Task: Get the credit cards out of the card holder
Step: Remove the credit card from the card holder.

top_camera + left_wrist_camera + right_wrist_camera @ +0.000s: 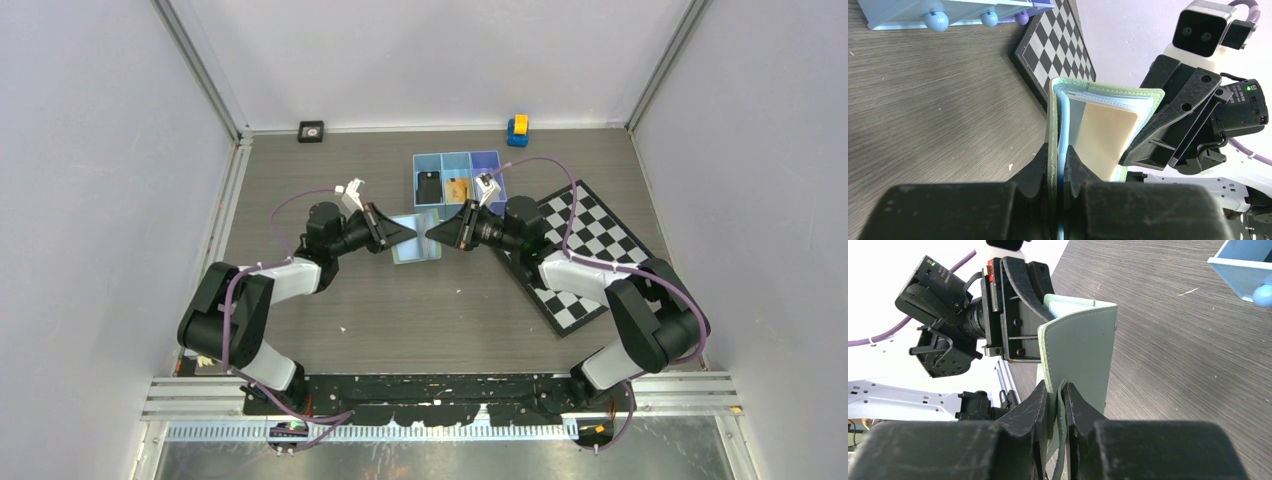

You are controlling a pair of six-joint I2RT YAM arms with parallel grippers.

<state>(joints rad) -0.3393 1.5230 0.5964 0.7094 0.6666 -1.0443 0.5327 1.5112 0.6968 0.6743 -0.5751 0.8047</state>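
1. Left pincer (1058,157): matte black moulded fingers, pressed together on one edge of the card holder (1128,93). Green cover + pale blue leaves are pinched betw. them.
2. Right pincer (1057,392): same black fingers, clamped on the opposite green flap, w/ the flap's edge betw. the tips.
3. Holder: soft sage-green, leather-look, stitched border, rounded corners. It hangs spread betw. the two pincers over the table (400,320), tips facing each other.
4. Left wrist view only: the inner side, w/ clear sleeves rimmed pale blue. One pale cream card (1108,135) lies flat in the front sleeve just beyond the left pincer's tips. Its far edge is under a finger of the right pincer.
5. Right wrist view only: the flap's plain outer face, w/ the left pincer behind it.
6. Top view only: blue tray (485,160), 3 compartments, thin walls, just beyond both pincers.
   - Black card (428,187) in the compartment beyond the left pincer.
   - Gold-orange card (457,189) in the middle one.
   - Third compartment partly hidden by the right wrist cam.
7. Table is grey-brown wood grain, matte. Chequerboard (590,240): flat, black/white squares, dark rim. It lies under and outboard of the right arm, w/ one edge near the holder.
8. Room: bare wood shows on the near side of both pincers and outboard of the left one. Tray is close on the far side. Walls are well apart.
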